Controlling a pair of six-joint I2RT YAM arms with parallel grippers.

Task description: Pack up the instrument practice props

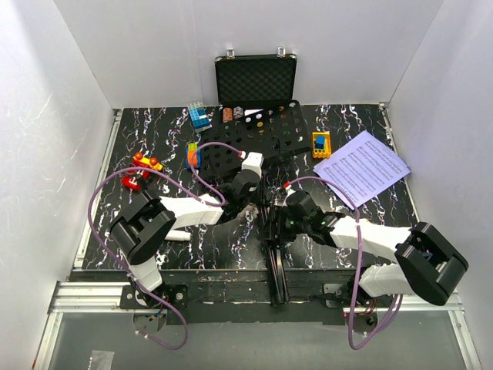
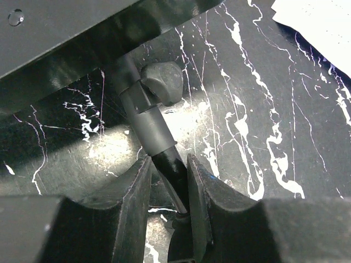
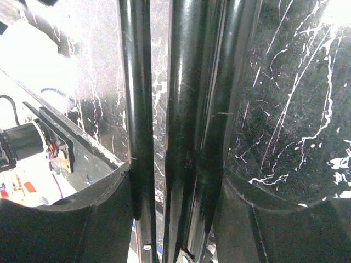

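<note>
While the stand [image 1: 272, 254] lies flat along the middle of the table [image 1: 216, 248], its perforated desk [image 1: 262, 139] sits twd the far edge, just in front of the open case [image 1: 256, 81]. Its foot end runs past the near edge btwn the two arm bases.

The L gripper [image 2: 170, 183] is closed on the thin pole [image 2: 171, 167], just below the collar w/ the knob [image 2: 163, 82]. Both fingers [image 2: 131, 192] sit tight against the tube.

The R gripper [image 3: 175, 219] is clamped across the folded legs [image 3: 137, 109] and main tube, closer to the near edge than the L. Its pads [image 3: 258, 219] hug the bundle on either side.

The sheets [image 1: 362, 166] lie near the right edge, apart from the stand.

Toy blocks:
- blue block [image 1: 199, 116] at the far edge, left of the case
- red-yellow block [image 1: 142, 166] near the left edge
- yellow block [image 1: 321, 143] btwn desk and sheets

A small white cylinder [image 1: 179, 237] lies by the L forearm, too small to identify.
</note>
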